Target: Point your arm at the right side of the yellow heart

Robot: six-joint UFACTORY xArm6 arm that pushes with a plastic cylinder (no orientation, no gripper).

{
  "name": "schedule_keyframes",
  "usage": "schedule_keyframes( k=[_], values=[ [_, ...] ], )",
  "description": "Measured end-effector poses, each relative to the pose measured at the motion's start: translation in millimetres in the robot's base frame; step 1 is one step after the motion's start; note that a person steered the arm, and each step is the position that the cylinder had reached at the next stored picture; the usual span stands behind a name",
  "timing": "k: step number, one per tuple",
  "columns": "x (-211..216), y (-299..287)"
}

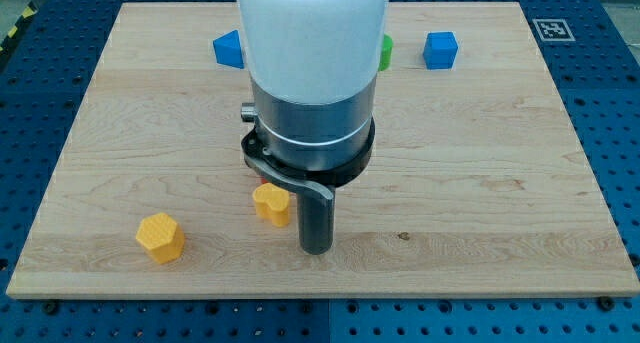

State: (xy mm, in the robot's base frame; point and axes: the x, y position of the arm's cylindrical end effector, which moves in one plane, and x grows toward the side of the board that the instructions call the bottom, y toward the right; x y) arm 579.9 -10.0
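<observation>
The yellow heart [270, 204] lies on the wooden board [480, 173] a little left of centre, near the view's bottom; the arm's housing hides part of its top. My tip [316, 247] rests on the board just to the heart's right and slightly below it, a small gap away from its right side. The wide white and grey arm body [312, 73] rises above and covers the board's middle top.
A yellow hexagonal block [160, 236] lies at the lower left. A blue block [229, 49] sits at the top left of the arm. A blue cube [440, 50] sits at the top right. A green block [385, 52] peeks out beside the arm.
</observation>
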Motion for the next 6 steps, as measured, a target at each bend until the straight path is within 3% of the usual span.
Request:
schedule_keyframes(
  k=[2, 3, 6],
  values=[
    [1, 11],
    [1, 46],
    [-40, 53]
  ],
)
